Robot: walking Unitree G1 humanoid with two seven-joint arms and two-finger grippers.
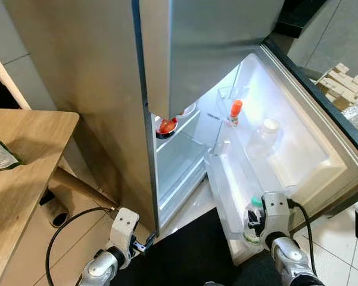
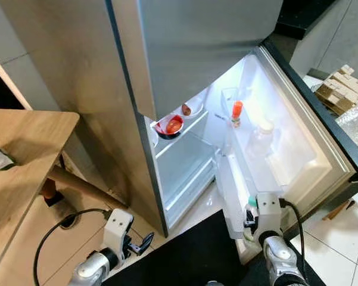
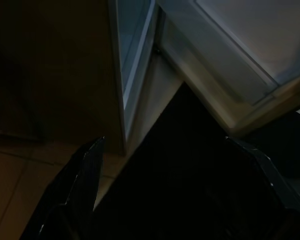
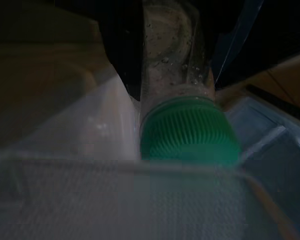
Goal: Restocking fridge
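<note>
Three bottles [image 1: 263, 138], at least two bowls

Right tool [image 1: 254, 221] holds green-capped bottle [image 1: 254, 215] at the fridge door shelf [image 1: 226, 190].

Left gripper [image 1: 148, 243] low, fingers [image 3: 82, 185] spread (idle); right gripper [image 1: 254, 221] extended forward.

1. The fridge [image 1: 101, 89] is seen with its lower door [image 1: 310, 137] swung wide open and the interior lit.
2. A clear bottle with a green cap [image 1: 254, 217] is held upright in the lowest door shelf [image 1: 226, 196].
3. An orange-capped bottle [image 1: 235, 111] and a white-capped bottle [image 1: 263, 138] are stood in the door shelves above.
4. A bowl with red contents [image 1: 166, 127] is set on an inner shelf.
</note>
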